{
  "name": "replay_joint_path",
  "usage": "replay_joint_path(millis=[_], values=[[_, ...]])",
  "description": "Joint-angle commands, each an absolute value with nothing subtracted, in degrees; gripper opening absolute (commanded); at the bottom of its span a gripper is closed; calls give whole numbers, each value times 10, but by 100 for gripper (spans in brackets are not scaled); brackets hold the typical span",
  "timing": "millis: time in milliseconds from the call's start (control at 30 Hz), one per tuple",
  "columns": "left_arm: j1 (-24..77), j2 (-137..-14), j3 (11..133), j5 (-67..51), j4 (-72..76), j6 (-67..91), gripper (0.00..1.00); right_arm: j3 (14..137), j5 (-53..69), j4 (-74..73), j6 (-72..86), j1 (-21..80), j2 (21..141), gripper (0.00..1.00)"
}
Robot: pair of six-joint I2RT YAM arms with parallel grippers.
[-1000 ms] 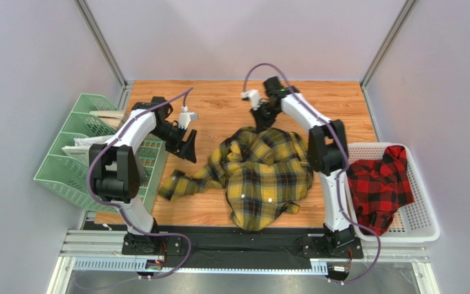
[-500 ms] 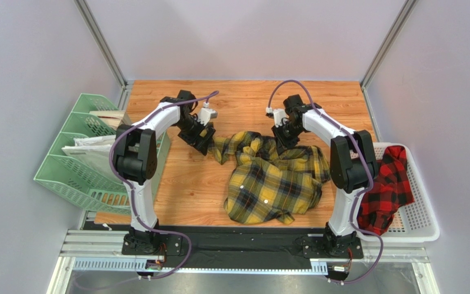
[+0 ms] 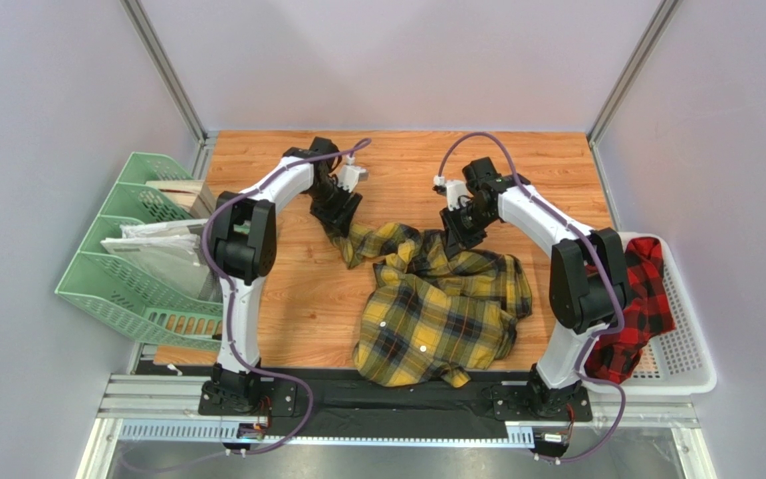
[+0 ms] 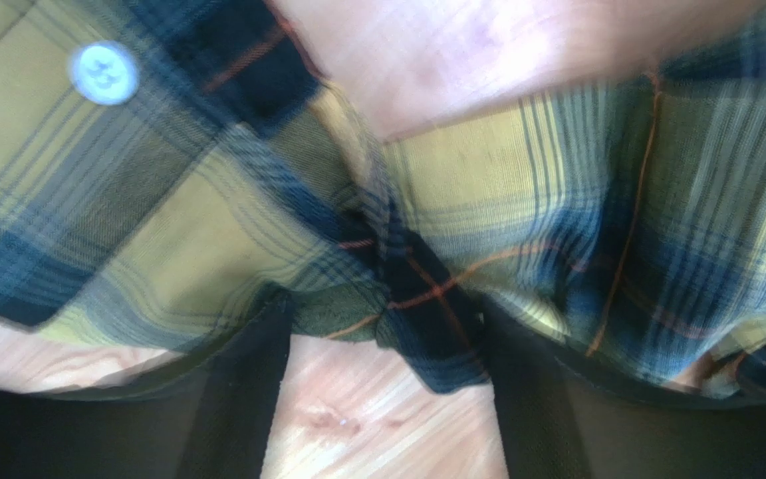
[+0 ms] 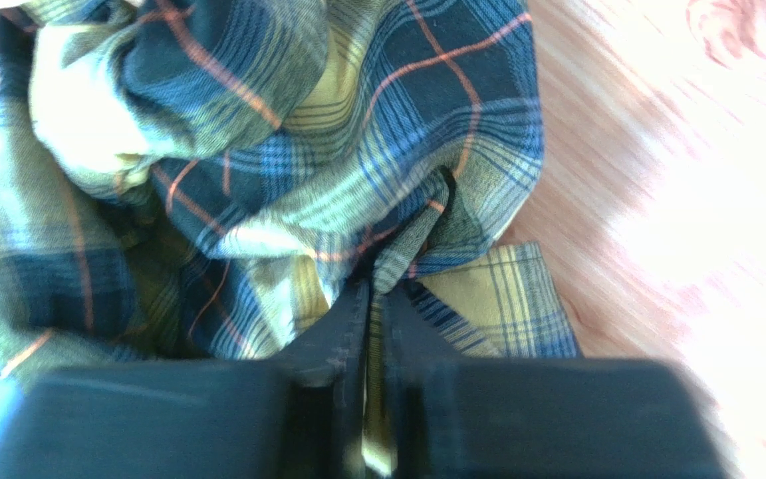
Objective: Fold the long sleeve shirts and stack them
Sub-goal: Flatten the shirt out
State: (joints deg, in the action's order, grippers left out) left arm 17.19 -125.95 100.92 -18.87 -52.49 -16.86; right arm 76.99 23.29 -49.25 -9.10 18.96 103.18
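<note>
The yellow-and-black checked shirt [image 3: 437, 309] lies crumpled on the wooden table, with one sleeve reaching up to the left. My left gripper [image 3: 340, 215] is at the end of that sleeve. In the left wrist view its fingers [image 4: 247, 389] stand wide apart, and the sleeve cloth [image 4: 397, 249] with a white button hangs across their tips. My right gripper [image 3: 454, 232] is shut on a bunched fold at the shirt's far edge, and the cloth [image 5: 257, 150] is pinched between its jaws [image 5: 372, 289]. The red-and-black checked shirt [image 3: 637, 289] lies crumpled in the basket.
The white perforated basket [image 3: 692, 369] stands at the right edge of the table. A green file rack [image 3: 127, 269] with papers stands at the left edge. Bare wood shows at the back and front left.
The left gripper moved right and farther back. The right gripper moved nearer and right with the shirt. The sleeve that lay at front left now lies at the left gripper.
</note>
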Motion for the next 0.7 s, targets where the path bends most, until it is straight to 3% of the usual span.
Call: replay_joint_path(millis=[0, 33, 67, 100, 167, 300, 400, 567, 600, 633, 667], values=[[157, -1309, 1105, -207, -590, -132, 49, 826, 276, -555, -162, 178, 1006, 29], [157, -1328, 1135, -212, -605, -140, 39, 837, 281, -572, -178, 176, 1012, 40], [157, -1332, 1143, -210, -613, -141, 21, 846, 287, -593, -196, 171, 1018, 56], [156, -1340, 1152, -207, -614, -142, 10, 856, 300, -600, -199, 164, 1030, 61], [150, -1345, 1187, -215, -621, -148, 0, 896, 307, -605, -192, 151, 1046, 64], [119, -1298, 1251, -424, -600, -171, 0, 974, 302, -572, -165, 142, 1110, 64], [101, -1224, 1237, -535, -476, -143, 0, 1011, 315, -542, -170, 143, 1156, 65], [98, -1166, 1216, -656, -171, 44, 0, 1041, 334, -494, -188, 146, 1208, 70], [99, -1162, 1213, -682, -131, 69, 0, 1041, 336, -483, -190, 146, 1213, 73], [102, -1165, 1215, -695, -60, 93, 0, 1040, 336, -471, -195, 147, 1215, 84], [103, -1166, 1216, -709, -29, 138, 0, 1039, 336, -451, -199, 148, 1215, 85]])
